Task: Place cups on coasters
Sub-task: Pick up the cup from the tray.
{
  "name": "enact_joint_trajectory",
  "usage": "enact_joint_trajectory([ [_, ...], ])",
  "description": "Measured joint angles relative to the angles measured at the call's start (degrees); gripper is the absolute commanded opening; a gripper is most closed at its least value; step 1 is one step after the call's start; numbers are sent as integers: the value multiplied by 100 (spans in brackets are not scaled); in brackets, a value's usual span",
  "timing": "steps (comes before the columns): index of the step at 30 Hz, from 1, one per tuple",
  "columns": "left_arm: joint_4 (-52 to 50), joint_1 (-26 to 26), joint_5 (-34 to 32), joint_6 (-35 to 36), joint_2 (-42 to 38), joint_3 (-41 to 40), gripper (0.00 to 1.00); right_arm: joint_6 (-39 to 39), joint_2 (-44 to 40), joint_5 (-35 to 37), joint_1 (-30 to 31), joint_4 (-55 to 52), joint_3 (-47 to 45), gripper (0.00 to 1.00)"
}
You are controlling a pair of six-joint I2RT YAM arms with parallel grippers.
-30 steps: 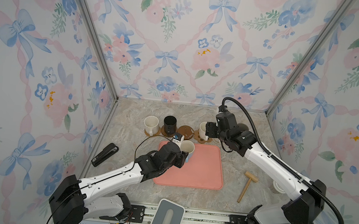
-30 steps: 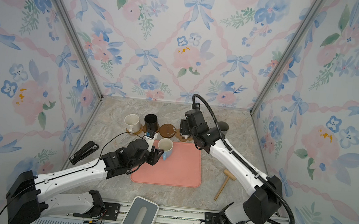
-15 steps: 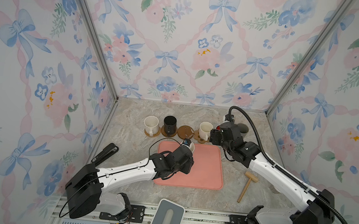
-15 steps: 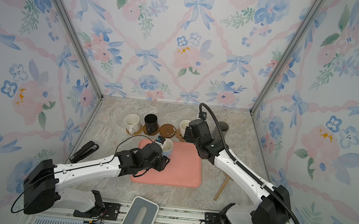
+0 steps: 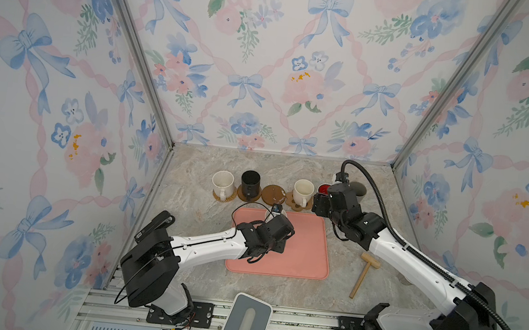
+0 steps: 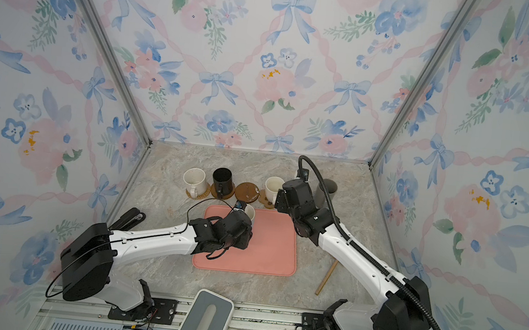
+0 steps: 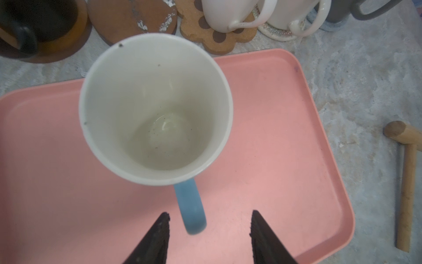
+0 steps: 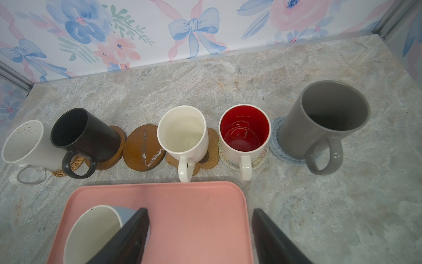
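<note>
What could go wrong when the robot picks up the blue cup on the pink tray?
The left arm's fingers stand open either side of the thin handle of the light-blue ceramic mug; gripped only there, it might swing or tip. The bare round brown coaster lies in a narrow gap between the black mug and a cream-white mug, so the blue one could knock a neighbour.
</note>
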Motion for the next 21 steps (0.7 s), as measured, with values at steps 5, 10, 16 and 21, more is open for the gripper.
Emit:
enact_joint_trajectory([
  [5, -20, 0, -133, -127, 142, 87, 53, 9, -96, -31, -81, 42, -70, 74],
  [10, -37, 7, -275, -186, 221, 149, 53, 9, -133, -116, -144, 85, -144, 74],
  [16, -111, 81, -391, -188, 439, 278, 50, 11, -133, -188, -192, 105, -153, 74],
  [21, -162, 177, -437, -188, 483, 319, 48, 11, -133, -201, -192, 105, -153, 74],
])
